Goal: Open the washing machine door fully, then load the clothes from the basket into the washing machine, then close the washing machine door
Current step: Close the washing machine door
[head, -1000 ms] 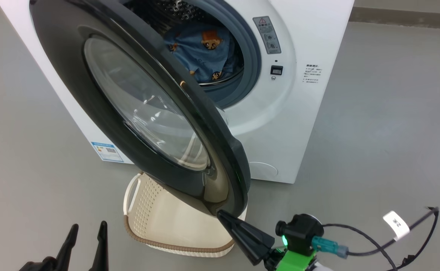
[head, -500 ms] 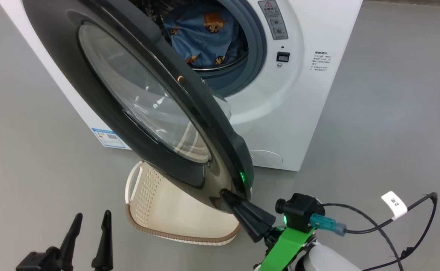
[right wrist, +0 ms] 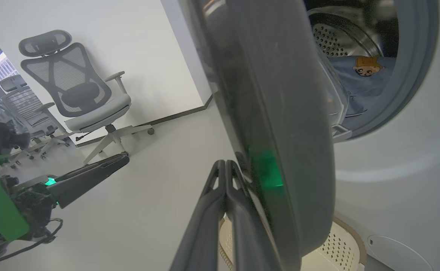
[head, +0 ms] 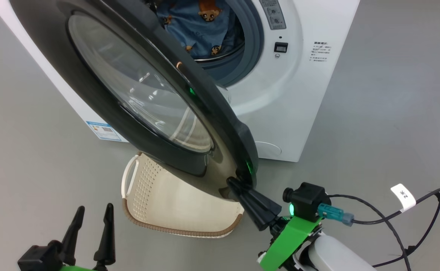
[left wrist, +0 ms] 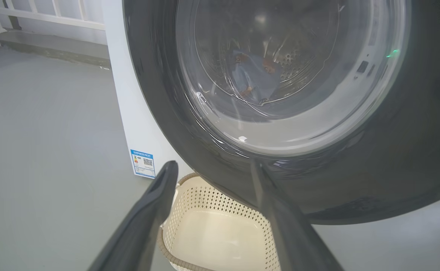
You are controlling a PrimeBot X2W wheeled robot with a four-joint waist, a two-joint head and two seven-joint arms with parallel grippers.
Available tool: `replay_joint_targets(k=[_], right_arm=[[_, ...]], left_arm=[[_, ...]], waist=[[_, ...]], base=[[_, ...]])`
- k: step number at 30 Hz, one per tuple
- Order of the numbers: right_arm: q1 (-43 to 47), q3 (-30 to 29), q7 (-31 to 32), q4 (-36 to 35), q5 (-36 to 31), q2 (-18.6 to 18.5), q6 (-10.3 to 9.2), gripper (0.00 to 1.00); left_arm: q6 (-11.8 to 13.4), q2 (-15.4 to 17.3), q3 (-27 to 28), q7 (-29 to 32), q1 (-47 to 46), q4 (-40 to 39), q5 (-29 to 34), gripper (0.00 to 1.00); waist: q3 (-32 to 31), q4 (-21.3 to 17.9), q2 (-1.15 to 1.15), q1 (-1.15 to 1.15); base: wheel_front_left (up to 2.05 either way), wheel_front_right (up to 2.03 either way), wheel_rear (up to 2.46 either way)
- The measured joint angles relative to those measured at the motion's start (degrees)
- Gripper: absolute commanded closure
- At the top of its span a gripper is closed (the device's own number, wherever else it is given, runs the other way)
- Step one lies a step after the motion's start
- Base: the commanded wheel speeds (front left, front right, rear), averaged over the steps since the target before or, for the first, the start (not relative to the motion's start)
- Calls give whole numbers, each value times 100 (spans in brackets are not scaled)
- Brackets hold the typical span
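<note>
Now rests the right pincer (head: 230,182), closed tight on nothing, against the lower rim of the part-open washing machine door (head: 141,94); holds the left pincer (head: 95,209) spread wide, empty, near the basket (head: 174,210).

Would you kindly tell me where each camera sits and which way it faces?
Head view: on the head, looking down at the white boxy washing machine, its glossy black round door, ajar, and the cream perforated plastic basket; open left tool, shut right tool at the door's rim.
Left wrist view: on that wrist, facing the door's glass; its spread fingers.
Right wrist view: on that wrist, facing along the door's edge; its closed fingers.
Shared: all show door, basket, light-blue printed clothes.
</note>
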Motion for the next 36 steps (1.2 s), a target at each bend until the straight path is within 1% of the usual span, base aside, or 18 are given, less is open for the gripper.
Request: replay_joint_targets(k=[6,18,36], right_arm=[[-139,-294,0,57,-40,38,0,100],[-611,-872,0,196,-177,-33,0,100],[-1545,-1447,-1,588,-336,-77,0,100]], left_arm=[[1,-2,-36,0,-42,-3,0,0],[0,-3,-149,0,-252,-54,-32,0],[0,-43,-365,0,-782,-151,-32,0]], waist=[[99,-46,0,0],[375,-61,0,0],[847,19,0,0]], base=[[0,0,0],[0,0,0],[0,0,0]])
